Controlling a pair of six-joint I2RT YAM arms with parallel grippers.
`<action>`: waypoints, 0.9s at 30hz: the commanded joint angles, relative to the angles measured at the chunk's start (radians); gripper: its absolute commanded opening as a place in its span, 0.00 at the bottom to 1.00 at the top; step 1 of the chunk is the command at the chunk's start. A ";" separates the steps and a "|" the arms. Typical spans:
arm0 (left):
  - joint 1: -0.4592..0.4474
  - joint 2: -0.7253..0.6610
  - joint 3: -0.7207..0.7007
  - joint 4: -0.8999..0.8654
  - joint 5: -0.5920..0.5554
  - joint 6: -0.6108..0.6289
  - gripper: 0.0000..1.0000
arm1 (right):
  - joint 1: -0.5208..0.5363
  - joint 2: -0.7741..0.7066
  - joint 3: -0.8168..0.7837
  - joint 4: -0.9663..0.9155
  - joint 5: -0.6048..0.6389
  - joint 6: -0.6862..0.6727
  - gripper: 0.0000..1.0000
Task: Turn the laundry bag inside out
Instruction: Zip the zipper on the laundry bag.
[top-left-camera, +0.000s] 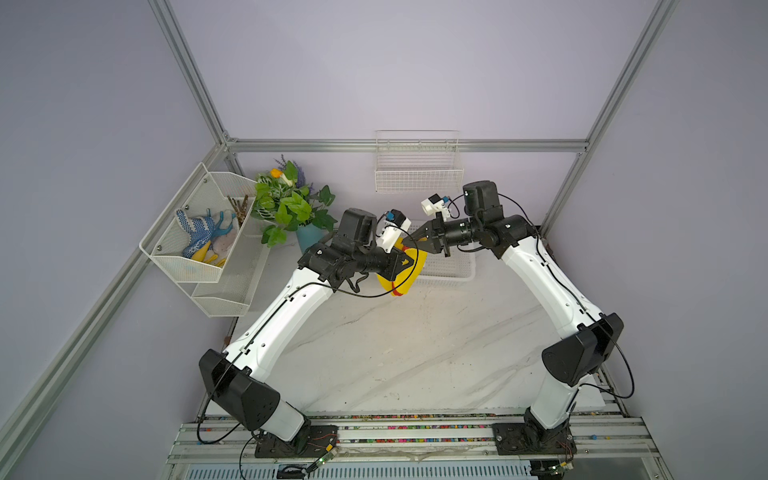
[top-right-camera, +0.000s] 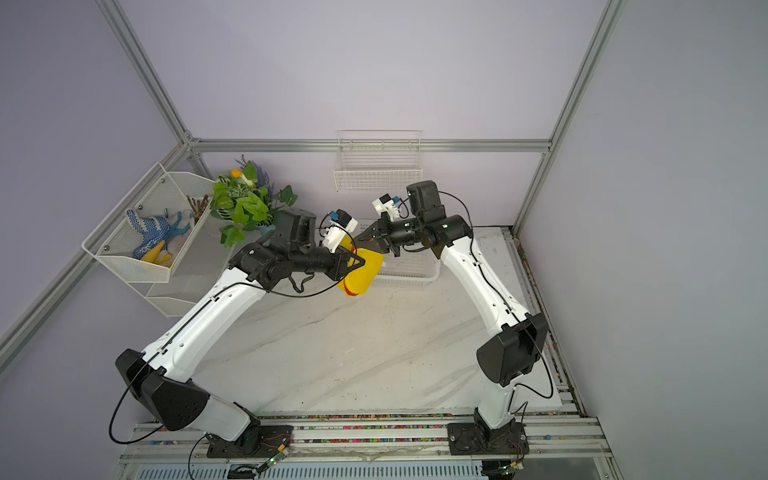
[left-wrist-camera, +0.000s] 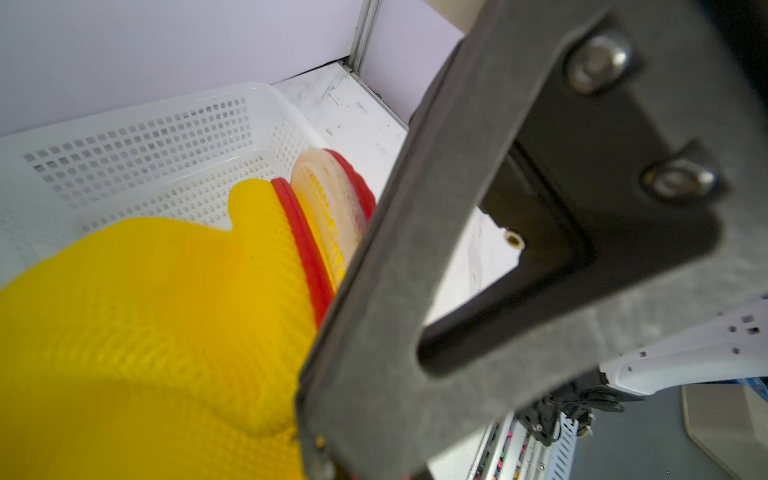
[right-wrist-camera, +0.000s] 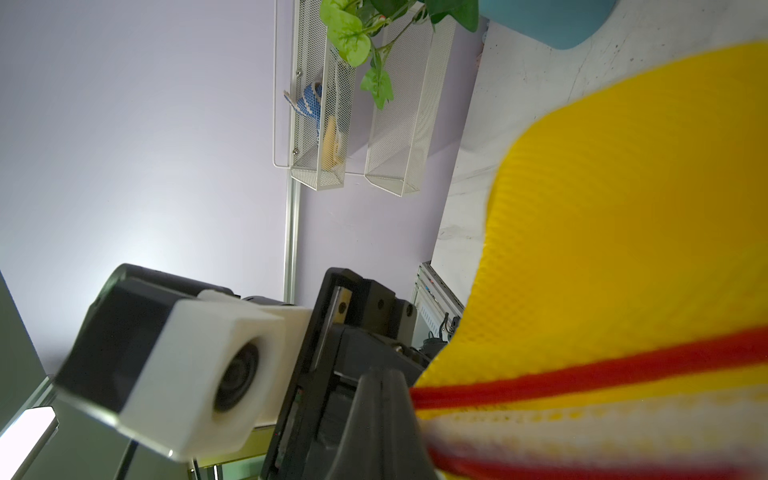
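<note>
Soft, light mesh laundry bag (top-left-camera: 409, 280), held off the bench (top-left-camera: 415, 353) before the white basket (top-left-camera: 461, 270). Pinched at the red trim (left-wrist-camera: 307, 249) by left end effector (top-left-camera: 411, 262) and right end effector (top-left-camera: 409, 240), both clamped. Probably best gripped along that firmer rim.

The laundry bag (top-left-camera: 399, 284) hangs above the rear centre of the table (top-left-camera: 415, 353), gripped by the left gripper (top-left-camera: 409, 262) on its left and the right gripper (top-left-camera: 409, 242) at its rear. A plastic basket (top-left-camera: 457, 270) sits on the table just behind it. A potted plant (top-left-camera: 291, 205) stands rear left, with a wall rack (top-left-camera: 199, 249) further left. A wire basket (top-left-camera: 417, 174) hangs on the back wall.
</note>
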 joint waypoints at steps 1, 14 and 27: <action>-0.005 -0.012 0.087 -0.069 -0.029 0.032 0.00 | -0.017 -0.024 -0.040 0.012 0.016 -0.030 0.00; 0.122 -0.087 0.254 -0.246 0.217 -0.011 0.00 | -0.202 -0.045 -0.303 0.131 0.121 -0.075 0.00; 0.121 -0.103 0.233 -0.340 0.278 -0.019 0.00 | -0.260 0.000 -0.156 0.156 0.140 -0.076 0.00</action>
